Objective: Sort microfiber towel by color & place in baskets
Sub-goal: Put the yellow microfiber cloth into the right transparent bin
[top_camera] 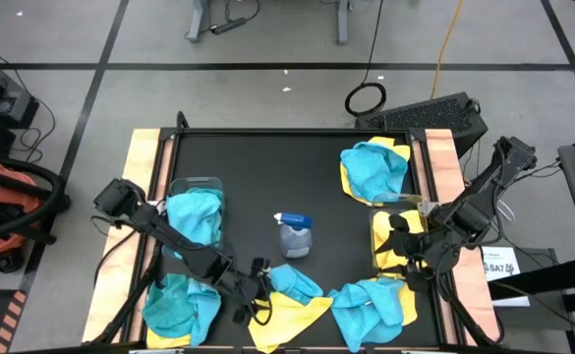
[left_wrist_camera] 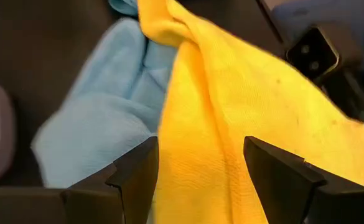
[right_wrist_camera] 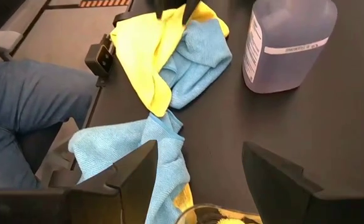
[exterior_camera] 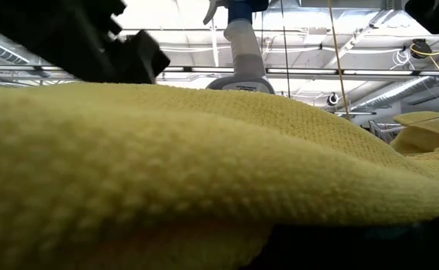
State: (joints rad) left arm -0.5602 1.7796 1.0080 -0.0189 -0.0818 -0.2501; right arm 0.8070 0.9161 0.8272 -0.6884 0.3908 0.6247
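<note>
My left gripper [top_camera: 253,287] is open and low at the table's near edge. Its fingers stand on either side of a yellow towel [left_wrist_camera: 231,106] that lies partly over a teal towel [left_wrist_camera: 101,118]. My right gripper [top_camera: 407,254] is open over the right basket [top_camera: 377,228], which holds yellow cloth [right_wrist_camera: 222,216]. The left basket [top_camera: 194,187] holds a teal towel [top_camera: 194,216]. More towels lie loose: a teal one near left [top_camera: 179,307], a teal one near right [top_camera: 371,307], and a teal on a yellow one far right [top_camera: 375,167]. My left gripper's open fingers [left_wrist_camera: 138,174] straddle a raised fold of the yellow towel [left_wrist_camera: 194,168], coming down at it from the table's left. The towel lies on the table. I cannot tell whether either finger touches the cloth.
A grey spray bottle with a blue top [top_camera: 294,236] stands mid-table between the baskets. Wooden rails [top_camera: 140,167] border the black mat left and right. A person's leg in jeans [right_wrist_camera: 26,106] shows beyond the near edge. In the low view the yellow towel [exterior_camera: 204,172] fills the foreground.
</note>
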